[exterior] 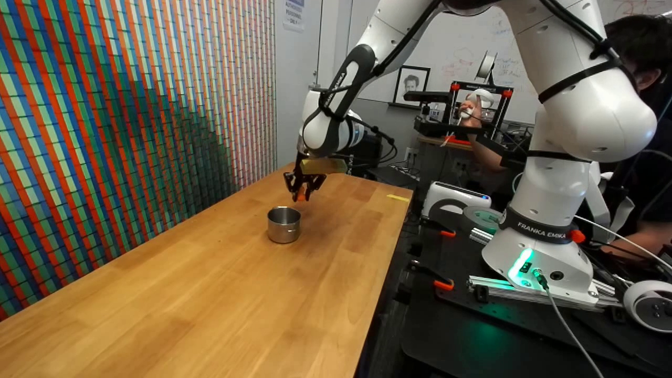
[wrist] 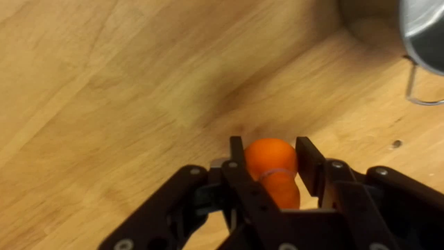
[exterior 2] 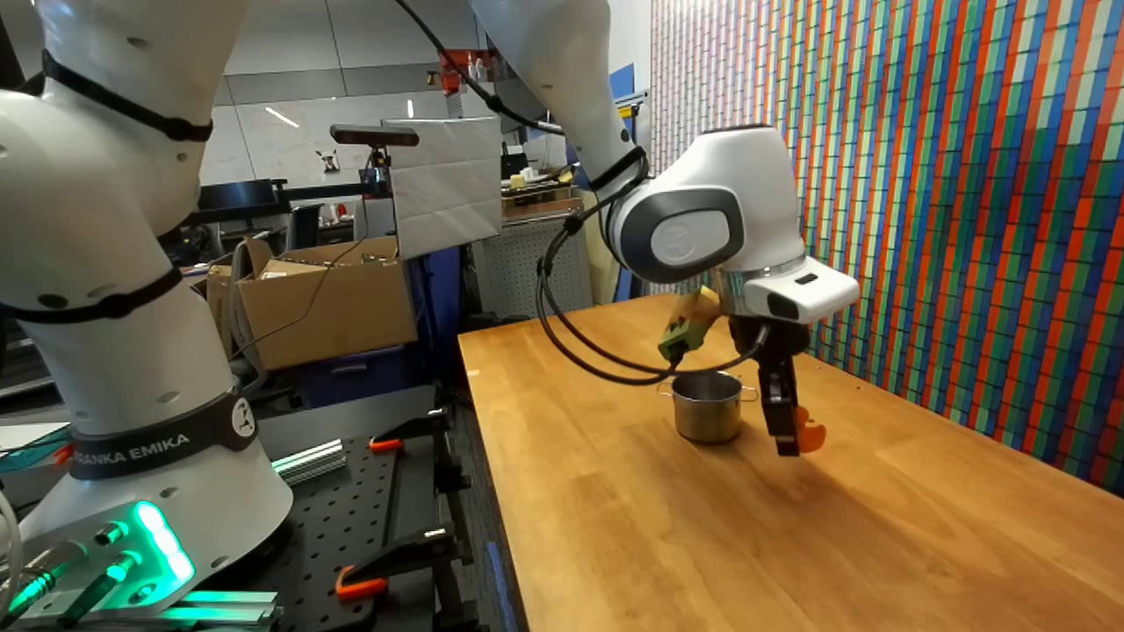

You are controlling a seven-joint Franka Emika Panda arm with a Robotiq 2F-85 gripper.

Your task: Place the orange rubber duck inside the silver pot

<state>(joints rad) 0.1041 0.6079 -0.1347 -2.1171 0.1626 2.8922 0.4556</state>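
Observation:
My gripper point(wrist: 267, 143) is shut on the orange rubber duck point(wrist: 271, 161), with a black finger pad against each side of it. The duck is held above the table. In an exterior view, the duck point(exterior: 301, 196) is a small orange patch between the fingers of the gripper point(exterior: 302, 193). It also shows in an exterior view point(exterior 2: 811, 434), sticking out beside the gripper point(exterior 2: 787, 439). The silver pot point(exterior: 284, 230) stands upright on the table, apart from the gripper. The pot point(exterior 2: 708, 412) has thin wire handles. In the wrist view, the pot point(wrist: 422, 26) is cut off at the upper right.
The wooden table point(exterior: 220, 294) runs along a wall of coloured strips point(exterior: 157, 105). A yellow strip point(exterior: 398, 198) lies near the table's edge. Black cables point(exterior 2: 606, 369) hang from the arm over the pot in an exterior view. Clamps point(exterior 2: 399, 562) sit on the robot's base bench.

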